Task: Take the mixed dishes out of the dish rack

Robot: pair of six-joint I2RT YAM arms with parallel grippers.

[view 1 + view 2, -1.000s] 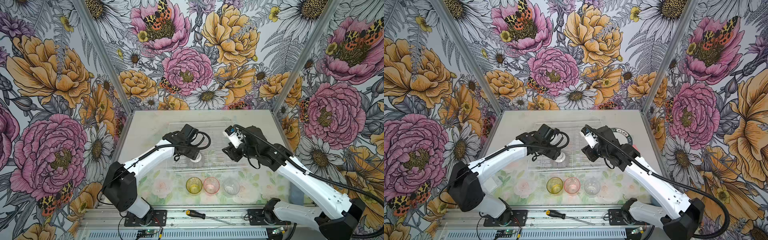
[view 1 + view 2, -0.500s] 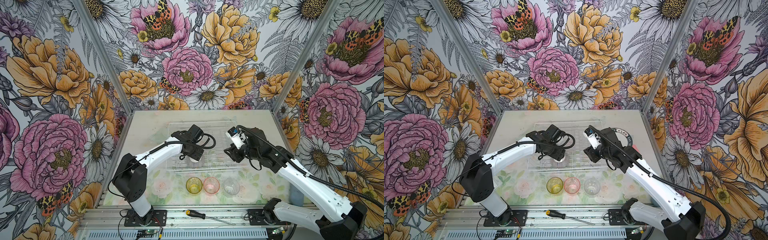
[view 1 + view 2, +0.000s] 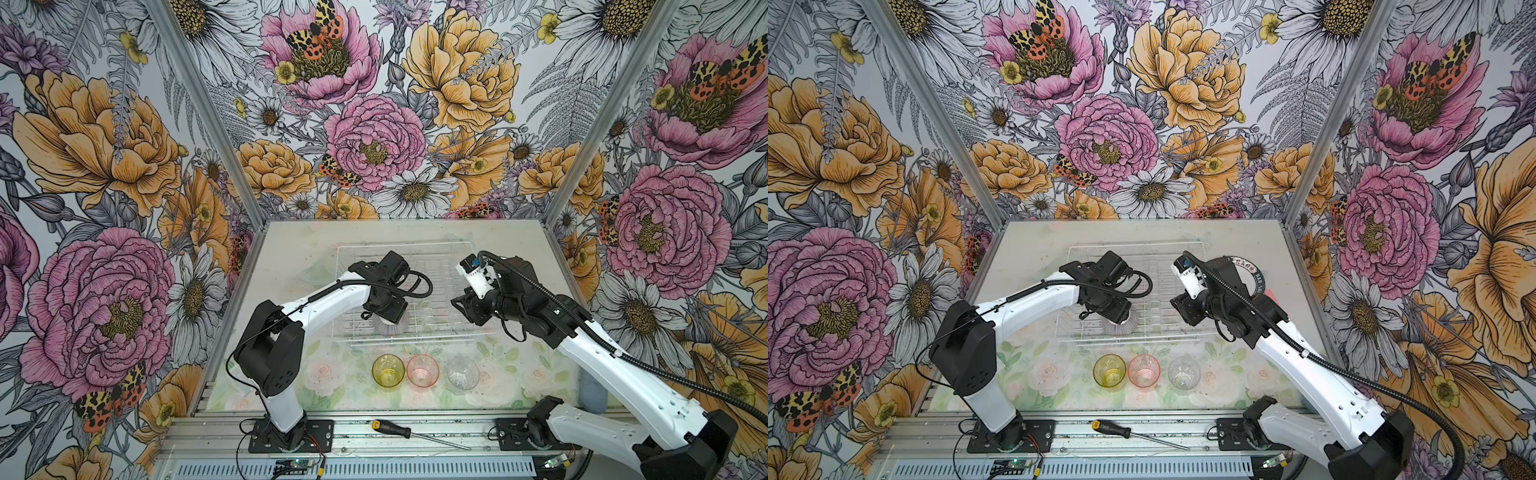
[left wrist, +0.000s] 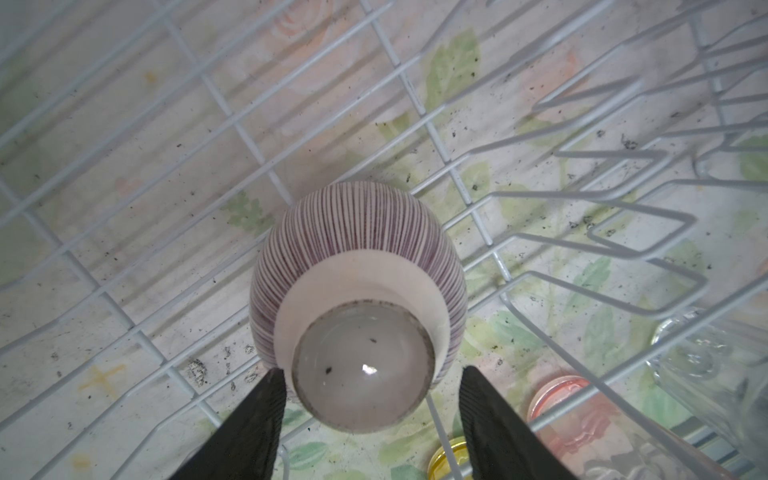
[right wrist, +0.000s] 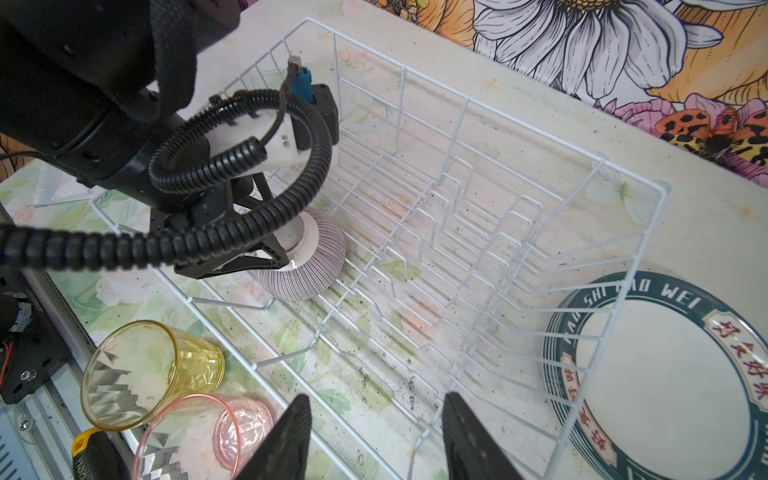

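A yellow tumbler (image 3: 388,370), a pink tumbler (image 3: 422,370) and a clear tumbler (image 3: 462,371) stood on the bench (image 3: 291,249) before the dish rack (image 3: 440,328). A plate (image 5: 665,374) lay flat beside it. Divider prongs (image 4: 623,216) rose beside the upturned bowl (image 4: 357,266) inside the rack. The left gripper (image 4: 370,370) had its jaws astride the white foot, apparently not yet clamped. The right gripper (image 5: 377,397) held its jaws apart, empty. Floral walls (image 3: 374,145) enclosed the speckled bench.
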